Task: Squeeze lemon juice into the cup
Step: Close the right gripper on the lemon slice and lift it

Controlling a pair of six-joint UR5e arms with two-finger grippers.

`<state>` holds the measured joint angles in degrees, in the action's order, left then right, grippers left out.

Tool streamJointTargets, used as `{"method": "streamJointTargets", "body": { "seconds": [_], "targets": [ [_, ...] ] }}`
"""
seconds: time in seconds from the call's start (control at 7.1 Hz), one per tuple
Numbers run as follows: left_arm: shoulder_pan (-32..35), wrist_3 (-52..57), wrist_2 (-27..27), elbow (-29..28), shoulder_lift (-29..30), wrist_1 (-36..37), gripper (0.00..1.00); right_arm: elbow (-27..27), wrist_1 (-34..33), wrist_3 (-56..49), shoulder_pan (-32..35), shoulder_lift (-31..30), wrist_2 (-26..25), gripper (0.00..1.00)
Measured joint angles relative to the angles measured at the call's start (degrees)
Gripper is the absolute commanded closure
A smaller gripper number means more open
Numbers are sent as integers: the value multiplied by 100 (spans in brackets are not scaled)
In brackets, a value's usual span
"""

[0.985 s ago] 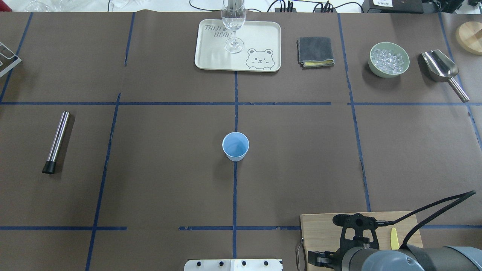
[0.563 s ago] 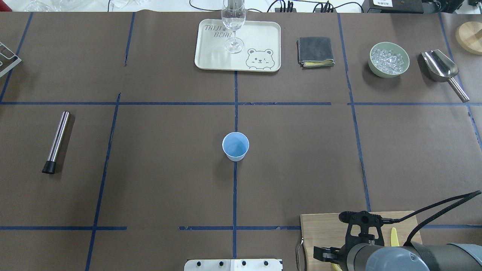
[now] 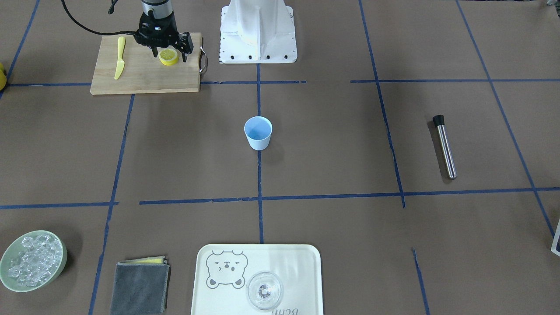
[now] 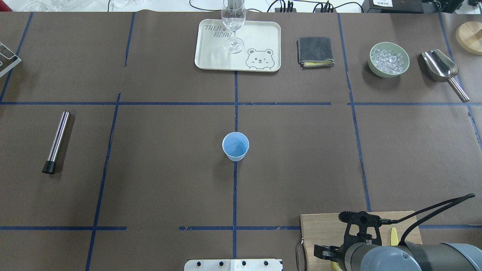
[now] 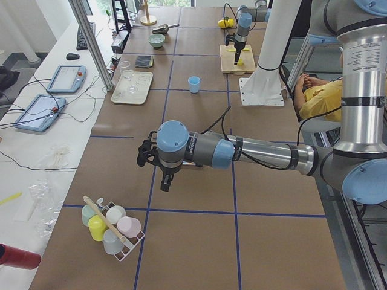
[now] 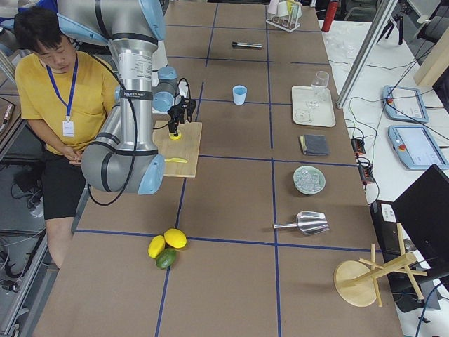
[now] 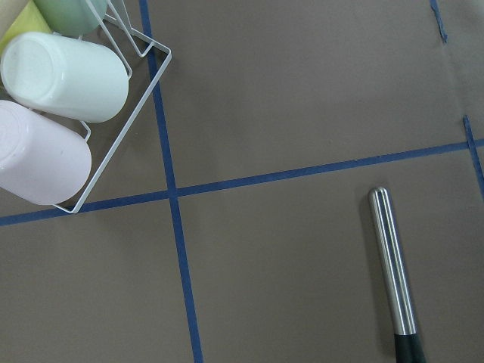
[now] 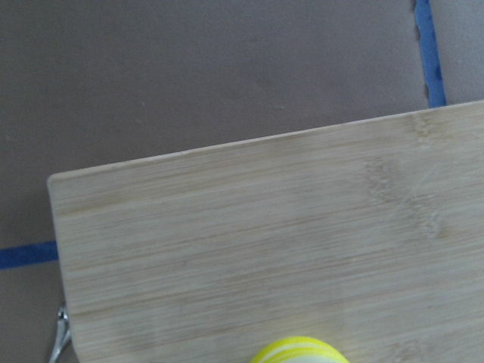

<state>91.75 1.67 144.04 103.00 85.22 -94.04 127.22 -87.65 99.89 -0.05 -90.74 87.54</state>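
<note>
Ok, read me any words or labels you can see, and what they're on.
"BEAR": on the cream tray, clear.
"TAIJI": above it, probably; the wine glass overlaps its end.
White label on the black box: too small to read.

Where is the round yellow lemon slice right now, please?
The lemon slice lies on the wooden cutting board, front-facing view's upper left, straddled by the right gripper.

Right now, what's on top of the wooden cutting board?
A lemon slice, straddled by the open right gripper, and a yellow knife beside it. Anything under the slice is covered.
</note>
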Motion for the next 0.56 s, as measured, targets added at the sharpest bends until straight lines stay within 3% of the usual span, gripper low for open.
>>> {"method": "streamJointTargets", "body": {
  "seconds": [0.28,0.56],
  "targets": [
    [0,0,14,7,-10,0,0,-16,4,21,-1,-15,24,11],
    [1,0,18,25,-13,0,0,-16,8,38,-6,-27,53,12]
  ]
}}
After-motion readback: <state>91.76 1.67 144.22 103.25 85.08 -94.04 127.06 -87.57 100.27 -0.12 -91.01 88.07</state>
